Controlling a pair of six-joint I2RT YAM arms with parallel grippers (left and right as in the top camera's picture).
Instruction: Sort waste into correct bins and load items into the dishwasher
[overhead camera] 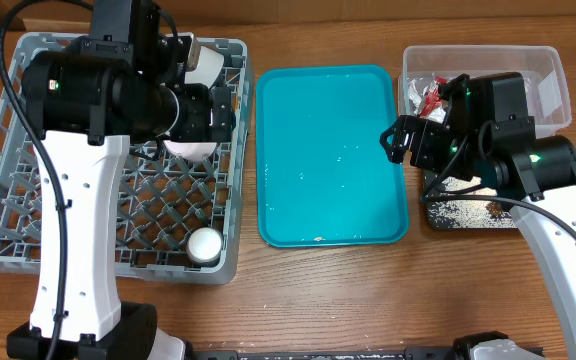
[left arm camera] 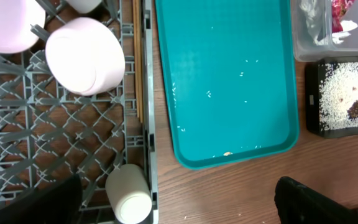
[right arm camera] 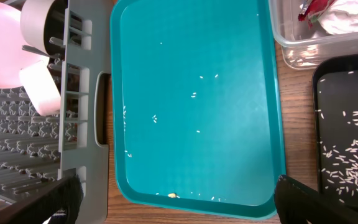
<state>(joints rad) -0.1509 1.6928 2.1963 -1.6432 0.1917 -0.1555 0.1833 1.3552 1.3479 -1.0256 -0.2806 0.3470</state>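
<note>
The grey dishwasher rack holds a pink plate, a white bowl, a small cup and chopsticks along its right wall. The clear bin contains a red wrapper and tissue. Rice grains cover the black bin. My left gripper hangs open and high over the rack's right side, holding nothing. Open and bare too, the right gripper hovers by the teal tray's right edge.
The teal serving tray lies between rack and bins, with a few stray rice grains and a small golden crumb near its front rim. Bare wooden table runs along the front.
</note>
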